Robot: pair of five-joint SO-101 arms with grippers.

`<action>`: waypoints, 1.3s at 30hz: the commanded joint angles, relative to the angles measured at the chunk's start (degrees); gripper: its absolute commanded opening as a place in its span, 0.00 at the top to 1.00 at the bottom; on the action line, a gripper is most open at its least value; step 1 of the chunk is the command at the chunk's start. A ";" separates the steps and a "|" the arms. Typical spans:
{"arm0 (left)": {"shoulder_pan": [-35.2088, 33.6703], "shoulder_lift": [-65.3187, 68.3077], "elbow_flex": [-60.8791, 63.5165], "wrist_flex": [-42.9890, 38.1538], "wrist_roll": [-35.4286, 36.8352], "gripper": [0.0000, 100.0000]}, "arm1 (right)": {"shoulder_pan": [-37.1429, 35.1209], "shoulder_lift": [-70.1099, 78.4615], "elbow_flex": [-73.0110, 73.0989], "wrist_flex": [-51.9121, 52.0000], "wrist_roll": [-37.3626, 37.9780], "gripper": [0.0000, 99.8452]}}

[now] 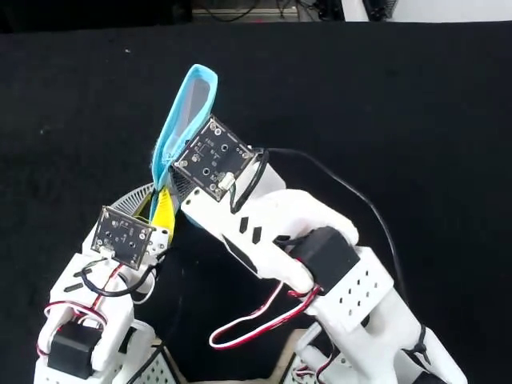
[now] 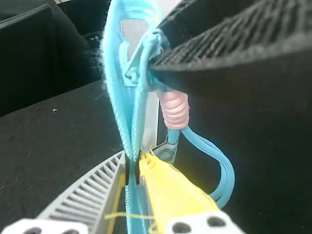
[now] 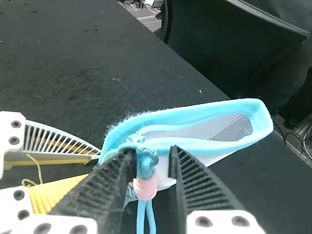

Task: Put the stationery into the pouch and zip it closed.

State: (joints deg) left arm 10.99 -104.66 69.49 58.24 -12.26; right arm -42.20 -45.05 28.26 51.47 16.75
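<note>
The blue pouch point(image 1: 189, 104) is held on edge, left of the counter's point(image 1: 400, 96) centre. The left gripper's point(image 2: 134, 165) 2 fingers are clamped on its near end. The right gripper's point(image 3: 151, 155) 2 fingers stand slightly apart, with the zipper cord's pink bead point(image 3: 145, 187) between them.

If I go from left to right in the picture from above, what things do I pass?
Left arm → blue pouch → right arm.
</note>
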 commanded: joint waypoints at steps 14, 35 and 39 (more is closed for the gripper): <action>0.13 0.09 -4.09 3.08 -0.53 0.97 | 5.01 -4.88 -1.10 -3.60 4.92 0.99; 0.13 0.09 -4.18 3.16 -0.35 0.97 | 16.09 0.75 0.92 -14.15 4.84 0.99; 0.13 0.09 -4.09 3.16 -0.35 0.97 | 16.09 1.19 0.75 -14.51 4.84 0.99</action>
State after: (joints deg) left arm 11.34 -104.66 68.70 60.79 -12.62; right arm -29.01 -44.00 29.93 39.34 21.49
